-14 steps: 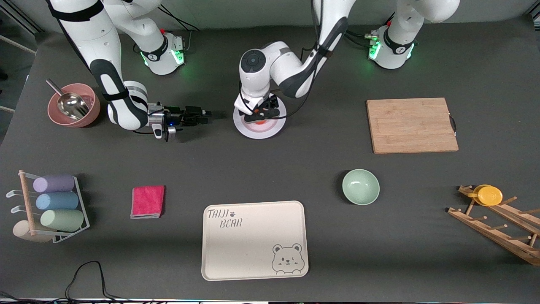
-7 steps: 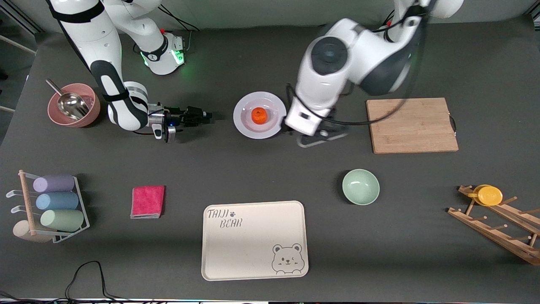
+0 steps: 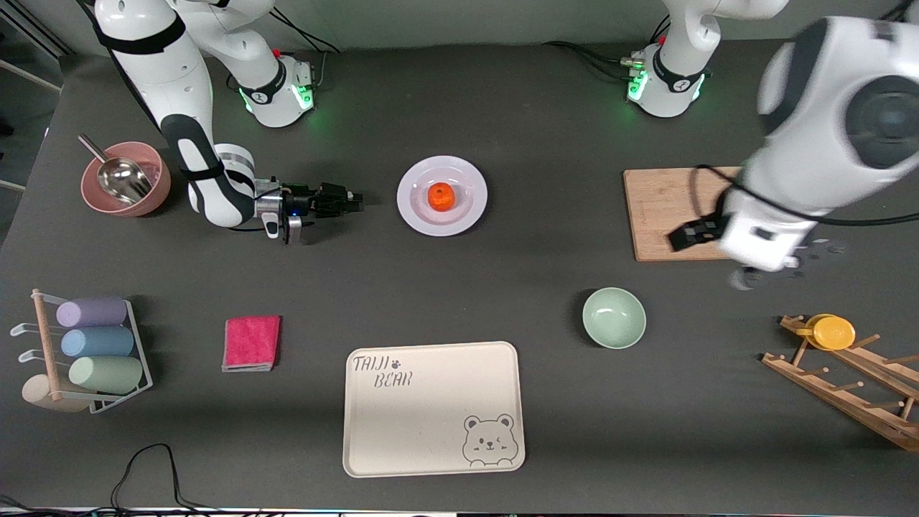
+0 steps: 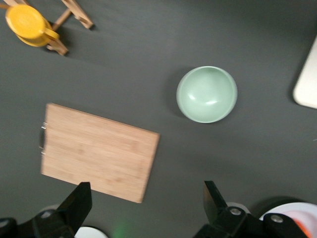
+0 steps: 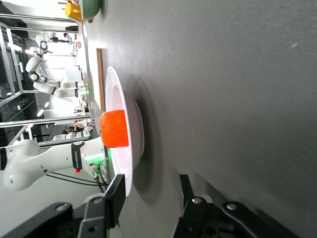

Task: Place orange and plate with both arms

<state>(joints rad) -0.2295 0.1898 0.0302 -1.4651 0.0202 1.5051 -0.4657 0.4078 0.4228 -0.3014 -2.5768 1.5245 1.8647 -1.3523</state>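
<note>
Orange (image 3: 441, 195) sits on plate (image 3: 442, 195) at frame upper centre; right gripper (image 3: 353, 200) beside it, jaws apart, empty; left gripper (image 4: 148, 210) spread wide over cutting board (image 3: 671, 213).

Orange (image 3: 441, 195) on plate (image 3: 414, 212)

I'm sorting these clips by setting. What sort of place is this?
Probably a robotics lab staged as a kitchen: two arms bolted to a dark table, with a plate, cutting board and tray.
</note>
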